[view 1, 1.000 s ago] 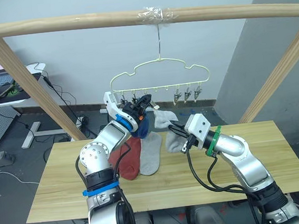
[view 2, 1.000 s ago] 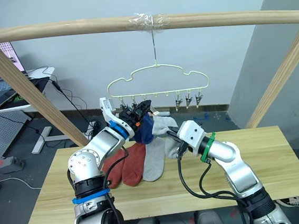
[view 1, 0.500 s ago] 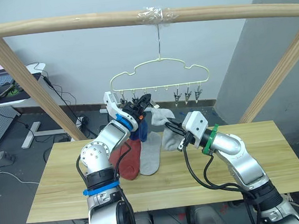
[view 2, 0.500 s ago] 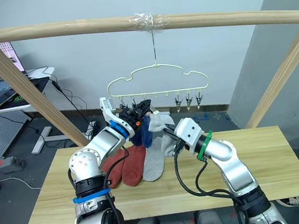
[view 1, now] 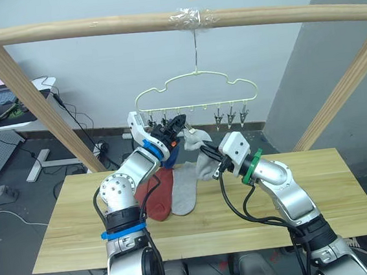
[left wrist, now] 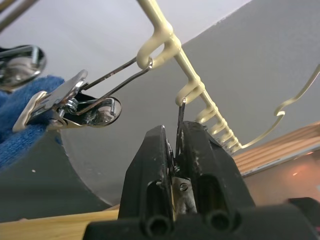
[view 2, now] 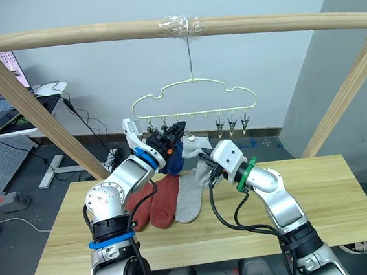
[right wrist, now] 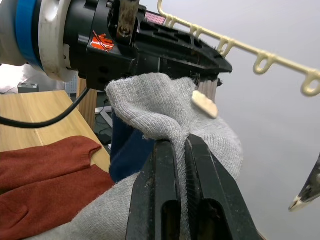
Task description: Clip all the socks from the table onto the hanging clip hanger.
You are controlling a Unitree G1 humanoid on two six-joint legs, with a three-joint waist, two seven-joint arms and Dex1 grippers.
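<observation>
The left gripper [left wrist: 176, 165] is pinching one clip [left wrist: 178, 131] of the hanger [view 1: 195, 91], its fingers closed on the clip's levers, beside a clip already biting a blue sock [left wrist: 22, 127]. The right gripper [right wrist: 181, 150] is gripping a grey sock [right wrist: 165, 117] tightly and lifting its edge right up against the left gripper. Two red socks [view 1: 157, 192] and another grey sock [view 1: 185, 189] are lying on the table [view 1: 319, 196]. Next, judging from this, the grey edge needs feeding between the clip's teeth before the left gripper is releasing.

I see the cream clip hanger [view 1: 195, 91] hanging upright, a blue sock [view 2: 174, 158] clipped on, a grey sock [right wrist: 170, 112] raised beside it; red socks [view 1: 156, 192] lie flat on the desk [view 1: 70, 239].
</observation>
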